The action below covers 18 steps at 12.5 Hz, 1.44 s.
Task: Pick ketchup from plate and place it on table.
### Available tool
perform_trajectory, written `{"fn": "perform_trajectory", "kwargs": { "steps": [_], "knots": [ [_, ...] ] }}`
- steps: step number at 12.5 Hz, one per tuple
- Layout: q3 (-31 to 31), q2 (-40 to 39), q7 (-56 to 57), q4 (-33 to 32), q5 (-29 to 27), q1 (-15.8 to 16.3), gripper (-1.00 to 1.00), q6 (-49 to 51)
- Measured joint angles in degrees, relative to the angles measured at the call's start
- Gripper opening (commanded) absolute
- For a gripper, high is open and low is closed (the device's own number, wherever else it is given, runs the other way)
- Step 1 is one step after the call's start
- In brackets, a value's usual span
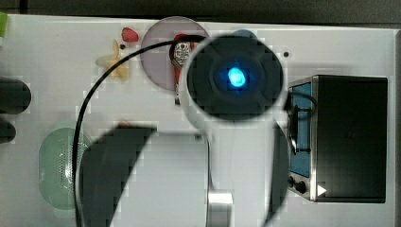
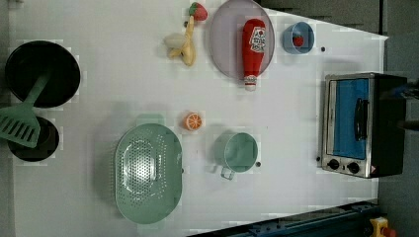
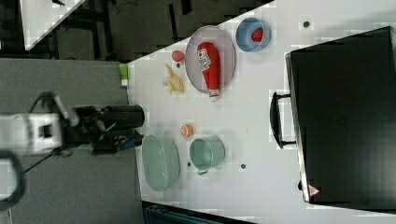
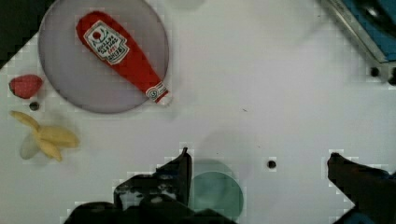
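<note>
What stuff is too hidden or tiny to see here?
- Top view: the arm covers much of the ketchup and part of the plate.
- Wrist view: the label's words are too small; the toaster oven is cut off by the edge.

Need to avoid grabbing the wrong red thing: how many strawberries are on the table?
2. One strawberry lies on the table beside the plate, near the banana. The other sits in the blue bowl on the plate's far side. Others may be hidden.

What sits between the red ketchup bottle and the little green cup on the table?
In the left view, only bare white table separates the ketchup from the green cup. An orange slice lies off to the left view's left, beside that stretch.
</note>
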<state>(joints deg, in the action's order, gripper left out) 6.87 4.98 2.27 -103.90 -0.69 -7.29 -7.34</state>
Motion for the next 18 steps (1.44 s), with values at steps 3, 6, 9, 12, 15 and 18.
{"fn": "perform_trajectory", "kwargs": {
  "steps": [3, 6, 9, 12, 15, 18],
  "knots": [
    [0.05, -7.35, 3.74, -0.73, -0.74, 0.88, 1.00, -4.50],
    [1.62, -13.48, 9.69, -0.95, -0.65, 0.60, 1.00, -6.90],
    [2.00, -18.08, 16.65, -1.23, -0.75, 1.38, 1.00, -12.16],
    [2.66, -22.33, 23.52, -0.78, -0.72, 1.81, 1.00, -19.28],
    [2.49, -27.42, 28.56, -0.50, -0.66, 2.52, 1.00, -25.70],
    [2.45, -34.27, 30.04, 2.63, 2.65, 2.93, 1.00, -27.32]
  ]
}}
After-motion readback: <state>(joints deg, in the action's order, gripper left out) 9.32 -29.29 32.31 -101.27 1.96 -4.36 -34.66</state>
